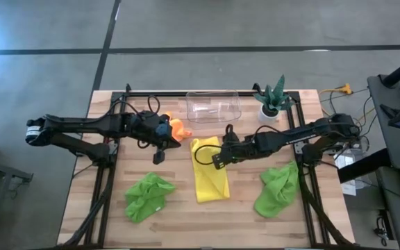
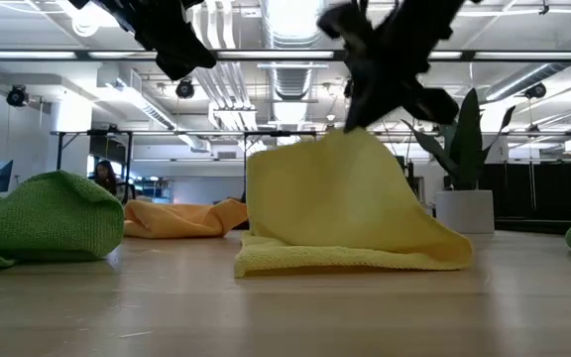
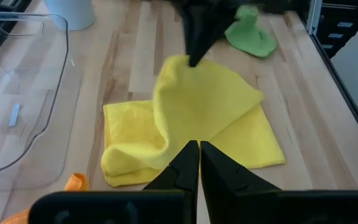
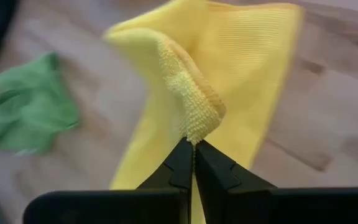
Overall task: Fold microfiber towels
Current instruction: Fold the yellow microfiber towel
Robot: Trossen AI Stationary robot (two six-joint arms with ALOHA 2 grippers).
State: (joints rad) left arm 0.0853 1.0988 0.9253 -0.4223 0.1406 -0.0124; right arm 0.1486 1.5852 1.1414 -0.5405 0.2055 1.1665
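While the yellow towel (image 1: 209, 179) lies at the centre of the high view, one edge of it is pinched between the closed fingers of the right gripper (image 1: 217, 160) and raised into a peak. The left gripper (image 1: 158, 157) is held fully closed and empty, left of the towel. An orange towel (image 1: 177, 129) is seen upper left of centre, and lime green towels lie lower left (image 1: 148, 196) and lower right (image 1: 278, 189).

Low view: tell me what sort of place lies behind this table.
Probably an open office or lab: exposed ceiling ducts, strip lights, and desks behind the yellow towel.
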